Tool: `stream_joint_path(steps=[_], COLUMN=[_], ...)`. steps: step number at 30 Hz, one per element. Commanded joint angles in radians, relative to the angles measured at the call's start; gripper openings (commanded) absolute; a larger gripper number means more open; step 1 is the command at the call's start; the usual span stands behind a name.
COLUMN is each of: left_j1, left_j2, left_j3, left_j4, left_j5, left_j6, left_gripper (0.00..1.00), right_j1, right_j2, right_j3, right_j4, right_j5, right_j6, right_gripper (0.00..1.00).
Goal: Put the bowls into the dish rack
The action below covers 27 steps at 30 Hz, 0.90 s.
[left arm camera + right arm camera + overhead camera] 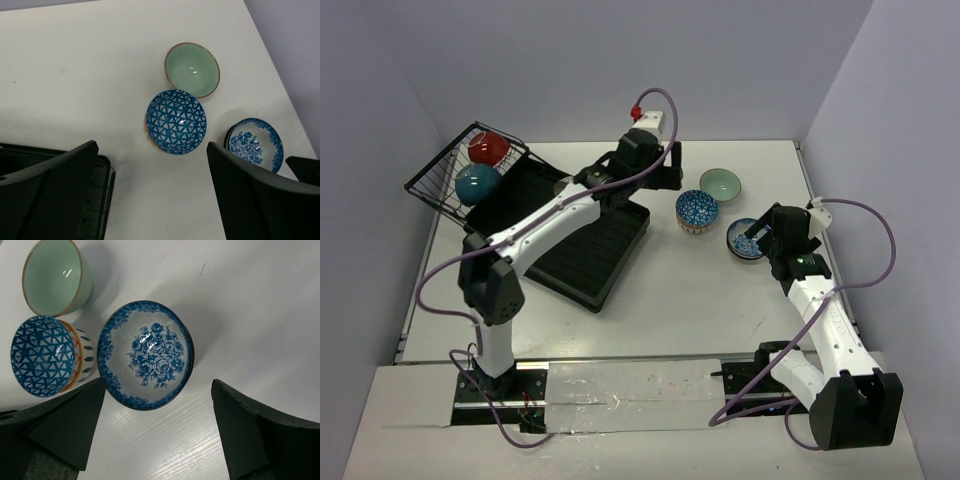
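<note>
Black ribbed plastic dish rack [590, 245], left side of white table [670, 300]: round red bowl [490, 146] and teal bowl [478, 184] in its wire basket [435, 180]. Mint green ceramic bowl [720, 184], blue lattice bowl [698, 210] and blue floral bowl [145, 355] clustered toward the table's far right corner. Left gripper [668, 168] spread wide, empty, beside the rack's right end; right gripper [158, 381] spread wide, empty, above the floral bowl.

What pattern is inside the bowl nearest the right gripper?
The bowl has blue flowers on white; best seen in the right wrist view.

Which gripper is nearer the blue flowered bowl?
Right. The right gripper hangs open just over the flowered bowl; the left gripper sits by the rack, past the lattice bowl.
</note>
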Motion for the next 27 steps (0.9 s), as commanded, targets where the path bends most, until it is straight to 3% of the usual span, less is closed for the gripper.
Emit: stream_joint_path(steps=[1, 7, 10, 21, 27], left_j1=[-0.003, -0.003, -0.005, -0.012, -0.012], left_j2=[0.132, 0.313, 0.352, 0.445, 0.479], left_j3=[0.137, 0.290, 0.289, 0.234, 0.228], left_j4=[-0.083, -0.080, -0.064, 0.027, 0.079], left_j5=[0.081, 0.093, 0.099, 0.084, 0.040], left_j6=[-0.051, -0.066, -0.065, -0.075, -0.085], left_gripper=[0.94, 0.72, 0.61, 0.57, 0.45], right_j1=[-0.005, -0.005, -0.003, -0.003, -0.005], right_j2=[-0.026, -0.065, -0.074, -0.078, -0.075], right_j3=[-0.003, -0.037, -0.044, -0.069, -0.077], right_j4=[0.030, 0.056, 0.065, 0.097, 0.113], right_j5=[-0.018, -0.018, -0.029, -0.067, -0.084], right_j6=[0.006, -0.009, -0.015, -0.018, -0.020], right_gripper=[0.94, 0.93, 0.93, 0.93, 0.92])
